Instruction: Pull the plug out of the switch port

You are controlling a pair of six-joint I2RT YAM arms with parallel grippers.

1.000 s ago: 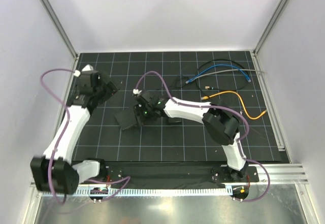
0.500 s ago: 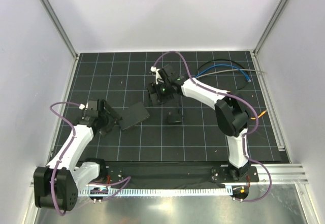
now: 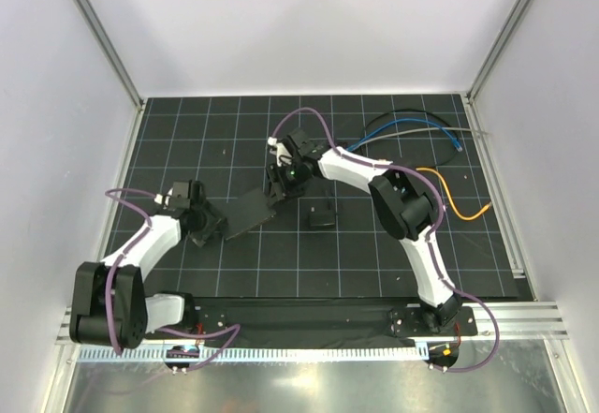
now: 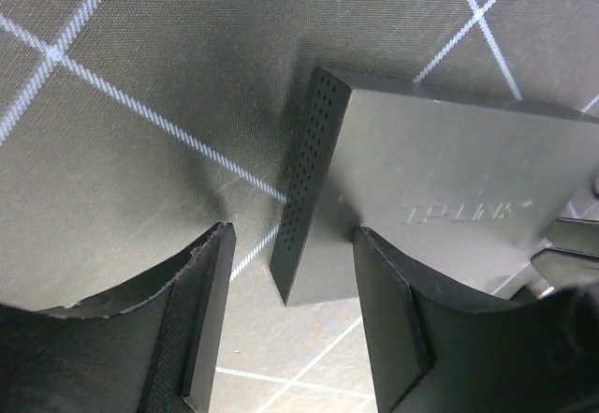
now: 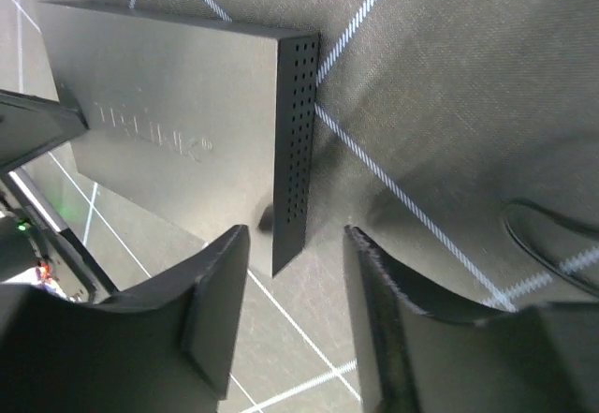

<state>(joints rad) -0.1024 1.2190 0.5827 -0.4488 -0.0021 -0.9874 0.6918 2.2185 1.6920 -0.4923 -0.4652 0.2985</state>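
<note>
Both sets of jaws stand partly open and hold nothing. The left gripper [image 4: 292, 235] has a finger on each side of one holey end corner of the switch [image 4: 440, 179] - with gaps showing. The right gripper [image 5: 295, 235] sits the same way at the other end. The switch lies flat on the grid mat [image 3: 281, 263], between the two grippers, near a small black block [image 3: 323, 216].
</note>
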